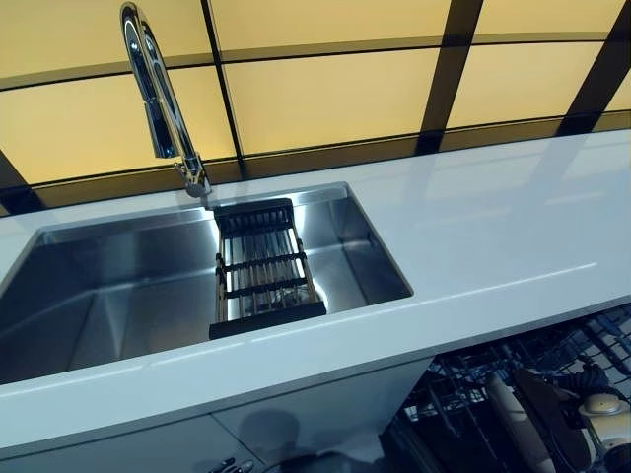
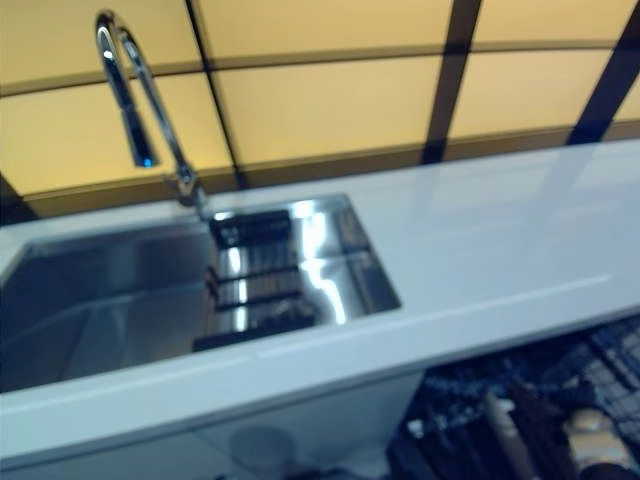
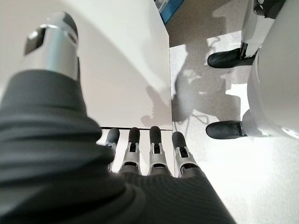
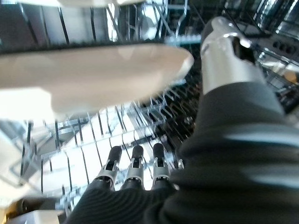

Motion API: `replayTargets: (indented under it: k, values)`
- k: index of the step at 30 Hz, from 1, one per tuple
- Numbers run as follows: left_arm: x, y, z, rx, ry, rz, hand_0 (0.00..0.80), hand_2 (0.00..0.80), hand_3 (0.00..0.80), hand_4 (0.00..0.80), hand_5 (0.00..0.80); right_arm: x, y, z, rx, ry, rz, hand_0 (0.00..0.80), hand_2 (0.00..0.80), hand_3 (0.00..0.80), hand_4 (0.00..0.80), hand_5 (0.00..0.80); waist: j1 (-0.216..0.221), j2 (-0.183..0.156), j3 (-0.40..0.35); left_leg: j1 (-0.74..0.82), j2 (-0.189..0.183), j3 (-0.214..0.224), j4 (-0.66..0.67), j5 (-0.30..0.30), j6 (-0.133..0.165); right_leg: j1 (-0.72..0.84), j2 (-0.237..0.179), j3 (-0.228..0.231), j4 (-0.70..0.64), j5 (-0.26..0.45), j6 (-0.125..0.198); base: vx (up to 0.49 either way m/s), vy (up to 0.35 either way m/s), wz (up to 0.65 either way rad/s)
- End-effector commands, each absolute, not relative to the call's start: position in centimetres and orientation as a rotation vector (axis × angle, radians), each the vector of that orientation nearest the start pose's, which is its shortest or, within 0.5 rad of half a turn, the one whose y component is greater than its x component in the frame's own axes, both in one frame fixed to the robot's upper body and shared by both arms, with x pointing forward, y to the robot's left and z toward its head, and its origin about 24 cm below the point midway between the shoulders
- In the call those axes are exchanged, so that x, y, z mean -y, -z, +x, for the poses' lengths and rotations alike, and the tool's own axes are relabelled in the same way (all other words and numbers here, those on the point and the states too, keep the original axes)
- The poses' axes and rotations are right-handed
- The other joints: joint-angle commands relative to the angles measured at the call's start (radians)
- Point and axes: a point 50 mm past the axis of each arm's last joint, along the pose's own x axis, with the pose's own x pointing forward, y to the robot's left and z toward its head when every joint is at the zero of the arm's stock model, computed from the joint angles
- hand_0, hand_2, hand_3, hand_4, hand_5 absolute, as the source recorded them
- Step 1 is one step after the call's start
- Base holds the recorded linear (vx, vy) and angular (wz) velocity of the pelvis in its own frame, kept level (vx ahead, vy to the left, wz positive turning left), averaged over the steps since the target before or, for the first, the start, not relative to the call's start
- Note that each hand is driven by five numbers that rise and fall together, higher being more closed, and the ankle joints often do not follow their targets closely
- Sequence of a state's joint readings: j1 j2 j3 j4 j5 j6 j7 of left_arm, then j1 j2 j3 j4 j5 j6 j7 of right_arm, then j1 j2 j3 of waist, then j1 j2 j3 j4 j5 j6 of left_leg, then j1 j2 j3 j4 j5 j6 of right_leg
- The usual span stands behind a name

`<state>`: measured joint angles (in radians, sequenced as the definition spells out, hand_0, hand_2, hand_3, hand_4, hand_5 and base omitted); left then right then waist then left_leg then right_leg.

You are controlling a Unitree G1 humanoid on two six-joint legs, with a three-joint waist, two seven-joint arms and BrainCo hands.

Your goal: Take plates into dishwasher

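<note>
A white plate (image 4: 93, 74) stands on edge among the wire tines of the dishwasher rack (image 4: 84, 154), close in front of my right hand (image 4: 135, 172). The hand's fingers are straight and its thumb (image 4: 224, 56) is beside the plate's rim, with a gap showing between fingertips and plate. From the head, the pulled-out rack (image 1: 473, 394) shows at the lower right under the counter, with a white plate (image 1: 511, 419) and a dark one (image 1: 550, 414) upright in it. My left hand (image 3: 149, 158) hangs with straight fingers by a white cabinet front (image 3: 126, 70), holding nothing.
A steel sink (image 1: 118, 296) with a black drain rack (image 1: 261, 271) and a tall chrome tap (image 1: 158, 94) is set in the white counter (image 1: 493, 227). A yellow tiled wall stands behind it. White cabinet doors (image 1: 197, 439) lie below the counter.
</note>
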<state>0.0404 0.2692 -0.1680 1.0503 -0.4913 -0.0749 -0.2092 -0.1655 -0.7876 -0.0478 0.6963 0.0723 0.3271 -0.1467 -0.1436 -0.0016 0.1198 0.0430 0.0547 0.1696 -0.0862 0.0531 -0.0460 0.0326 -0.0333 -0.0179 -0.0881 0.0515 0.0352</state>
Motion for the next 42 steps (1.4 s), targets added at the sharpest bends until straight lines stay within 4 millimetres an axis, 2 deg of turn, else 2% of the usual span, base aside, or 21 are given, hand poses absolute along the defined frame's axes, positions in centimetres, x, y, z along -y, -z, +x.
replayTargets:
  k: [1, 4, 9, 14, 18, 25, 26, 30, 32, 34, 35, 36, 37, 38, 39, 40, 41, 42]
  values:
    - [-24.3, 14.1, 12.9, -0.958, -0.125, -0.148, 0.0, 0.0, 0.0, 0.0, 0.0, 42.8, -6.3, 21.9, -0.688, 0.666, -0.708, 0.0, 0.0, 0.0, 0.0, 0.0, -0.004, -0.052, -0.035, 0.034, 0.039, -0.013, -0.001, -0.053, -0.025, -0.034, -0.048, 0.042, 0.001, 0.06, 0.12, 0.023, 0.023, -0.06]
    - [-24.6, 14.3, 12.5, -0.97, -0.16, -0.152, 0.0, 0.0, 0.0, 0.0, 0.0, 44.5, -8.3, 21.1, -0.697, 0.689, -0.728, 0.0, 0.0, 0.0, 0.0, 0.0, -0.018, -0.074, -0.047, 0.04, 0.044, 0.001, -0.001, -0.055, -0.026, -0.031, -0.041, 0.052, 0.001, 0.062, 0.119, 0.033, 0.042, -0.13]
    - [-25.0, 14.3, 12.4, -0.98, -0.19, -0.149, 0.0, 0.0, 0.0, 0.0, 0.0, 46.0, -10.7, 20.5, -0.707, 0.712, -0.758, 0.0, 0.0, 0.0, 0.0, 0.0, -0.029, -0.092, -0.06, 0.044, 0.048, 0.011, -0.001, -0.057, -0.025, -0.03, -0.034, 0.062, 0.001, 0.063, 0.12, 0.028, 0.034, -0.11]
    - [-25.3, 14.3, 12.5, -0.986, -0.224, -0.151, 0.0, 0.0, 0.0, 0.0, 0.0, 48.0, -14.6, 19.6, -0.687, 0.759, -0.783, 0.0, 0.0, 0.0, 0.0, 0.0, -0.044, -0.114, -0.078, 0.051, 0.051, 0.025, -0.001, -0.063, -0.023, -0.029, -0.026, 0.076, 0.001, 0.066, 0.121, 0.026, 0.037, -0.07]
    - [-25.4, 14.4, 12.4, -1.006, -0.261, -0.148, 0.0, 0.0, 0.0, 0.0, 0.0, 48.7, -15.8, 19.2, -0.692, 0.766, -0.752, 0.0, 0.0, 0.0, 0.0, 0.0, -0.051, -0.121, -0.091, 0.055, 0.054, 0.036, -0.001, -0.067, -0.02, -0.032, -0.025, 0.085, 0.001, 0.067, 0.123, 0.014, 0.054, -0.08]
    - [-26.3, 15.0, 10.6, -1.139, -0.377, -0.099, 0.0, 0.0, 0.0, 0.0, 0.0, 49.6, -15.7, 18.1, -0.688, 0.8, -0.626, 0.0, 0.0, 0.0, 0.0, 0.0, -0.055, -0.128, -0.105, 0.065, 0.052, 0.043, -0.001, -0.075, -0.013, -0.026, -0.032, 0.087, 0.001, 0.066, 0.123, -0.005, 0.088, -0.08]
    - [-26.6, 15.2, 9.9, -1.188, -0.384, -0.058, 0.0, 0.0, 0.0, 0.0, 0.0, 49.9, -15.7, 17.7, -0.683, 0.823, -0.618, 0.0, 0.0, 0.0, 0.0, 0.0, -0.056, -0.129, -0.108, 0.067, 0.05, 0.043, -0.001, -0.076, -0.01, -0.023, -0.036, 0.086, 0.003, 0.066, 0.123, -0.018, 0.106, -0.04]
    - [-27.0, 15.3, 9.1, -1.277, -0.37, 0.002, 0.0, 0.0, 0.0, 0.0, 0.0, 50.4, -15.3, 16.6, -0.705, 0.86, -0.615, 0.0, 0.0, 0.0, 0.0, 0.0, -0.065, -0.127, -0.105, 0.077, 0.043, 0.045, -0.001, -0.082, 0.0, -0.021, -0.045, 0.092, 0.025, 0.062, 0.125, -0.003, 0.115, -0.01]
    - [-27.6, 15.2, 9.0, -1.355, -0.312, 0.102, 0.0, 0.0, 0.0, 0.0, 0.0, 51.0, -14.8, 15.0, -0.739, 0.884, -0.624, 0.0, 0.0, 0.0, 0.0, 0.0, -0.079, -0.128, -0.085, 0.095, 0.027, 0.043, 0.012, -0.093, 0.015, -0.053, -0.049, 0.125, 0.082, 0.058, 0.13, 0.029, 0.083, 0.03]
    - [-28.2, 14.9, 9.0, -1.392, -0.297, 0.152, 0.0, 0.0, 0.0, 0.0, 0.0, 51.3, -14.4, 14.1, -0.737, 0.891, -0.624, 0.0, 0.0, 0.0, 0.0, 0.0, -0.094, -0.137, -0.061, 0.096, 0.011, 0.05, 0.045, -0.11, 0.024, -0.089, -0.06, 0.141, 0.078, 0.107, 0.147, -0.015, -0.012, -0.03]
    - [-28.4, 14.7, 9.3, -1.418, -0.296, 0.17, 0.0, 0.0, 0.0, 0.0, 0.0, 51.3, -13.7, 13.7, -0.723, 0.882, -0.604, 0.0, 0.0, 0.0, 0.0, 0.0, -0.097, -0.144, -0.044, 0.099, 0.001, 0.055, 0.055, -0.12, 0.026, -0.122, -0.074, 0.129, 0.045, 0.169, 0.172, -0.099, -0.031, -0.13]
    - [-28.8, 14.5, 9.5, -1.435, -0.296, 0.181, 0.0, 0.0, 0.0, 0.0, 0.0, 51.0, -12.9, 13.8, -0.716, 0.865, -0.576, 0.0, 0.0, 0.0, 0.0, 0.0, -0.102, -0.144, -0.027, 0.102, -0.001, 0.05, 0.056, -0.123, 0.024, -0.156, -0.071, 0.126, 0.038, 0.201, 0.185, -0.151, -0.028, -0.2]
    - [-29.0, 14.4, 9.5, -1.439, -0.303, 0.185, 0.0, 0.0, 0.0, 0.0, 0.0, 50.8, -12.4, 14.0, -0.716, 0.85, -0.564, 0.0, 0.0, 0.0, 0.0, 0.0, -0.098, -0.141, -0.021, 0.101, 0.0, 0.051, 0.051, -0.117, 0.023, -0.167, -0.072, 0.11, 0.046, 0.204, 0.186, -0.309, -0.033, -0.43]
    - [-29.6, 14.2, 9.5, -1.435, -0.328, 0.201, 0.0, 0.0, 0.0, 0.0, 0.0, 50.0, -11.1, 14.7, -0.736, 0.789, -0.524, 0.0, 0.0, 0.0, 0.0, 0.0, -0.083, -0.133, -0.008, 0.095, 0.006, 0.059, 0.026, -0.092, 0.024, -0.183, -0.073, 0.071, 0.09, 0.195, 0.183, -0.372, -0.045, -0.73]
    - [-30.1, 14.0, 9.5, -1.437, -0.332, 0.212, 0.0, 0.0, 0.0, 0.0, 0.0, 49.6, -10.7, 15.1, -0.746, 0.757, -0.496, 0.0, 0.0, 0.0, 0.0, 0.0, -0.072, -0.125, -0.007, 0.08, 0.009, 0.058, 0.008, -0.072, 0.029, -0.179, -0.068, 0.069, 0.128, 0.178, 0.178, -0.438, -0.064, -0.85]
    - [-30.4, 13.9, 9.4, -1.437, -0.342, 0.21, 0.0, 0.0, 0.0, 0.0, 0.0, 49.4, -10.3, 15.3, -0.759, 0.732, -0.465, 0.0, 0.0, 0.0, 0.0, 0.0, -0.057, -0.117, -0.007, 0.065, 0.017, 0.06, 0.003, -0.061, 0.033, -0.166, -0.071, 0.052, 0.167, 0.16, 0.175, -0.477, -0.121, -1.01]
    - [-30.8, 13.7, 9.3, -1.436, -0.373, 0.199, 0.0, 0.0, 0.0, 0.0, 0.0, 49.1, -9.4, 15.5, -0.774, 0.693, -0.412, 0.0, 0.0, 0.0, 0.0, 0.0, -0.029, -0.107, -0.013, 0.035, 0.033, 0.07, 0.0, -0.038, 0.034, -0.141, -0.082, 0.013, 0.214, 0.128, 0.165, -0.514, -0.162, -0.77]
    - [-31.1, 13.6, 9.2, -1.434, -0.392, 0.187, 0.0, 0.0, 0.0, 0.0, 0.0, 48.8, -8.7, 15.6, -0.782, 0.676, -0.383, 0.0, 0.0, 0.0, 0.0, 0.0, -0.007, -0.103, -0.022, 0.005, 0.041, 0.078, -0.001, -0.02, 0.036, -0.12, -0.089, 0.002, 0.244, 0.11, 0.156, -0.539, -0.201, -0.89]
